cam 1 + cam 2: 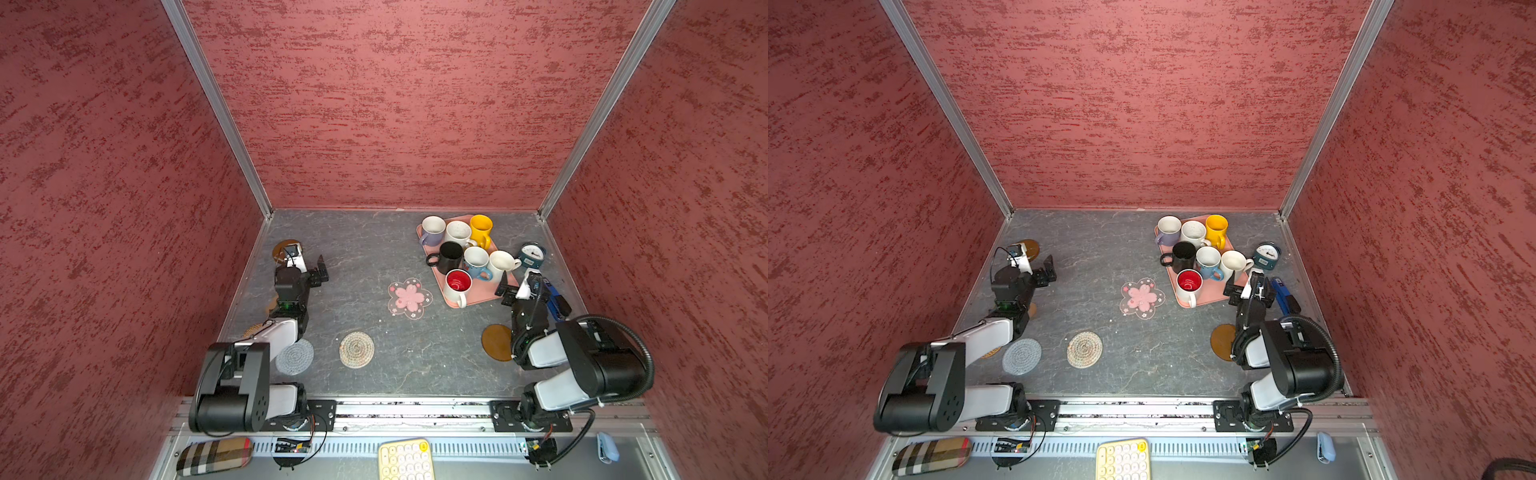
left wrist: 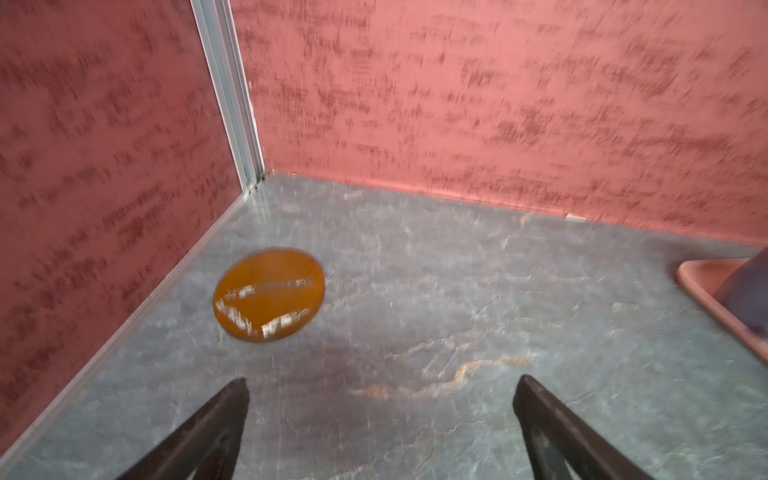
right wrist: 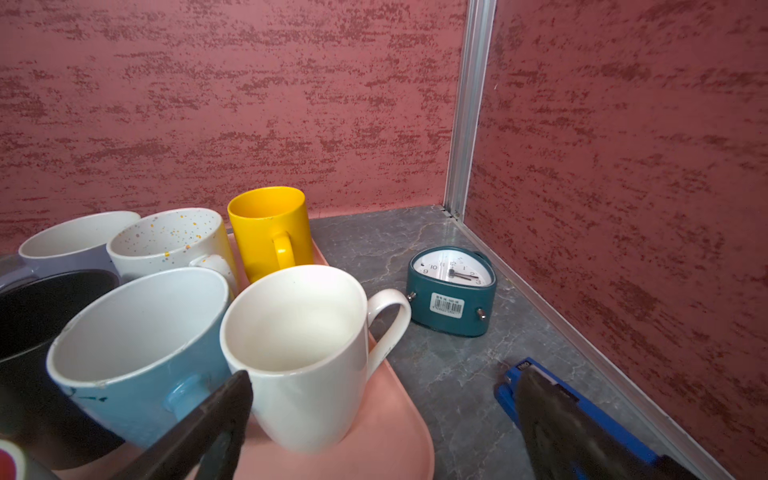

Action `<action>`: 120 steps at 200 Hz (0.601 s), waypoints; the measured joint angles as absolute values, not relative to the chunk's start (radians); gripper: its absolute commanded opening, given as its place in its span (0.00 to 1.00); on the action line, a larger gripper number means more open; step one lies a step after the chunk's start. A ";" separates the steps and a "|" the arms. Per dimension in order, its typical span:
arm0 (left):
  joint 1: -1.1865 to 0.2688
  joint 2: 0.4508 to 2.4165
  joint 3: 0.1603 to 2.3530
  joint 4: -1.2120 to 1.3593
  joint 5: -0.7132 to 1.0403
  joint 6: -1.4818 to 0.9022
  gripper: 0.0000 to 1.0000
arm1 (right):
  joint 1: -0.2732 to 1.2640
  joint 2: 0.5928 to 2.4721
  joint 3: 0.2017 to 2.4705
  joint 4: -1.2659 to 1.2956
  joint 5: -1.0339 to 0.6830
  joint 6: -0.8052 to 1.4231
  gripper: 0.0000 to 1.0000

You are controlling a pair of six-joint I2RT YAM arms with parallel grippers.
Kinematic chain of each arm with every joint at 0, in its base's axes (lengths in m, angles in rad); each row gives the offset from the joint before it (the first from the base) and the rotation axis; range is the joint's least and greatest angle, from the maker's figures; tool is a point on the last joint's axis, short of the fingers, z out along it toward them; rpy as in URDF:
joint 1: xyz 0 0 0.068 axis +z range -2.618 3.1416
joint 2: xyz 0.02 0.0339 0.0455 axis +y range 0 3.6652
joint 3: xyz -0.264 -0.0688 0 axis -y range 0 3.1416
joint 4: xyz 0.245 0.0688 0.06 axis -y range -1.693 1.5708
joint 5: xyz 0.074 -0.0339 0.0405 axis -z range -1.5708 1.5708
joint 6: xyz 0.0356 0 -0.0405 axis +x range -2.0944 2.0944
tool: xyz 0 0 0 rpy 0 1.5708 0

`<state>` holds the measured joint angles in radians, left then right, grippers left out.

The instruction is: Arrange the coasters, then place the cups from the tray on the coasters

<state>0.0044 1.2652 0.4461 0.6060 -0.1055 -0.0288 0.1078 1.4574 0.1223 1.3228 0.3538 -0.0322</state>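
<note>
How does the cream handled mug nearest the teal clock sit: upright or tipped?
Upright: the cream handled mug stands mouth up on the pink rectangular tray.

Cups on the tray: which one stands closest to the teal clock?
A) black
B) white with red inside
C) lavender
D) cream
D: the cream cup stands at the edge of the tray on the side where the clock is, with its handle turned toward it.
</note>
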 measured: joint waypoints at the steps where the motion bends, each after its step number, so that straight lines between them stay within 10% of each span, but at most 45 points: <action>1: 0.004 1.261 0.447 0.603 -0.105 -0.029 1.00 | 0.111 1.447 0.123 1.312 0.354 -0.034 0.99; 44: -0.014 1.147 0.578 0.347 -0.120 -0.037 1.00 | 0.147 1.018 0.420 0.776 0.328 -0.011 0.99; 120: -0.190 1.123 0.939 -0.234 -0.271 -0.097 1.00 | 0.290 0.917 0.765 0.059 0.313 0.181 0.99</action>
